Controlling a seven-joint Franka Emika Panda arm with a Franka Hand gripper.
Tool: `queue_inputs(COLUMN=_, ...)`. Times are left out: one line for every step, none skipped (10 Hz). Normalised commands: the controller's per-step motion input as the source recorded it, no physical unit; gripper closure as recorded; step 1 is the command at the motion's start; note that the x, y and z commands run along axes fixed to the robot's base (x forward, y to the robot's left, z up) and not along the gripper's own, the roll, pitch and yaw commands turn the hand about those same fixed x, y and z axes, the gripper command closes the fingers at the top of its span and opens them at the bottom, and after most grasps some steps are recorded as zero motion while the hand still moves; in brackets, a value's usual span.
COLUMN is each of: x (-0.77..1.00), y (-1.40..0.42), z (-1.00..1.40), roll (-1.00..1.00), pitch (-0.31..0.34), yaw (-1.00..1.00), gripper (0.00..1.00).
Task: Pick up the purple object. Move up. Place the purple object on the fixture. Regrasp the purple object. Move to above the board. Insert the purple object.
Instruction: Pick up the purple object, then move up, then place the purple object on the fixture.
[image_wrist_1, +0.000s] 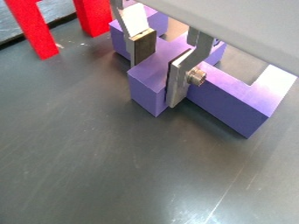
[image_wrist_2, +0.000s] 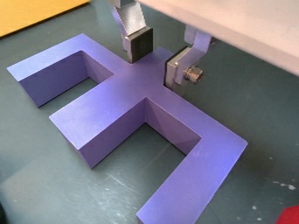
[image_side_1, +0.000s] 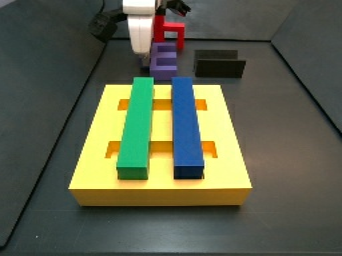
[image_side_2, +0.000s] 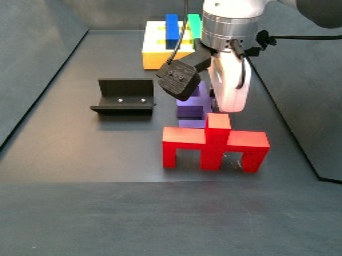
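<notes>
On the dark floor between the red piece (image_side_2: 214, 146) and the board (image_side_1: 163, 140), the purple object (image_wrist_2: 128, 98) lies flat. Its central stem is straddled by the gripper (image_wrist_2: 159, 56), fingers closed on it from either side. Blocky, matte, sharp-edged faces are shown.

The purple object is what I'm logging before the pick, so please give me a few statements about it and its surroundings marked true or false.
1. The gripper has closed on the purple object. True.
2. The purple object sits on the fixture. False: it lies on the floor, the fixture apart.
3. A red piece stands near the purple object. True.
4. The board carries a red and a blue bar. False: green and blue.
</notes>
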Motion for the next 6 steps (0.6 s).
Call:
queue_inputs(x=0.0, y=0.0, z=0.0, roll=0.0, pitch=0.0, yaw=0.0, gripper=1.0)
queue_inputs(x=0.0, y=0.0, z=0.83, roll=0.0, pitch=0.0, yaw=0.0, gripper=1.0)
queue_inputs(x=-0.01, y=0.02, z=0.78, roll=0.0, pitch=0.009, yaw=0.02, gripper=1.0)
queue_inputs(x=-0.05, y=0.01, z=0.51, roll=0.0, pitch=0.005, yaw=0.02, gripper=1.0)
queue_inputs(x=-0.02, y=0.02, z=0.22, roll=0.01, pitch=-0.016, yaw=0.01, gripper=1.0)
queue_inputs(x=0.0, y=0.0, z=-0.05, roll=-0.04, pitch=0.0, yaw=0.0, gripper=1.0)
